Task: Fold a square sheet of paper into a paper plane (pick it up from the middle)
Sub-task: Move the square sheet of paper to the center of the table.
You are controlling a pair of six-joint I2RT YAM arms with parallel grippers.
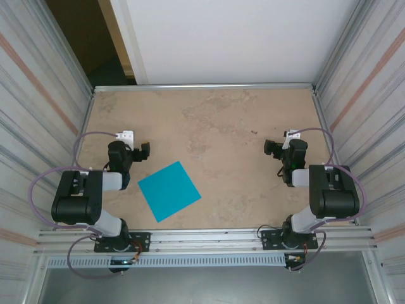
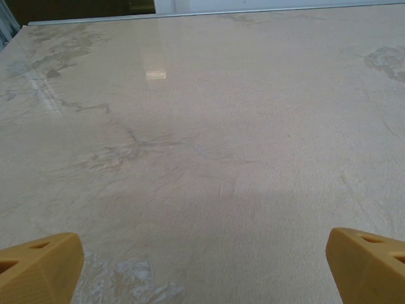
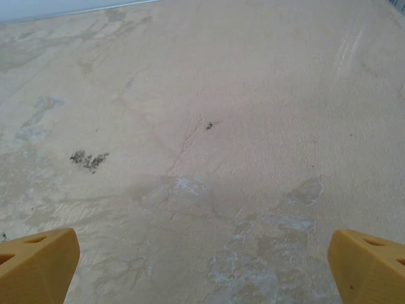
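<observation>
Left gripper [image 1: 143, 151]: released, jaws spread wide and empty. In the left wrist view its orange fingertips [image 2: 39, 265] are seen at the two lower corners, with bare table [image 1: 221, 126] between them.

Right gripper [image 1: 272, 148]: likewise released and empty. Its fingertips are set far apart at the lower corners of the right wrist view, over stained, marble-patterned surface.

The square sheet of paper [image 1: 169, 190] is observed lying flat on the table, unfolded and turned corner-on like a diamond. It is located just beside the left gripper, slightly nearer the arm bases and toward the right gripper's side, touched by neither. From the right gripper it is well apart, off to that gripper's left.
</observation>
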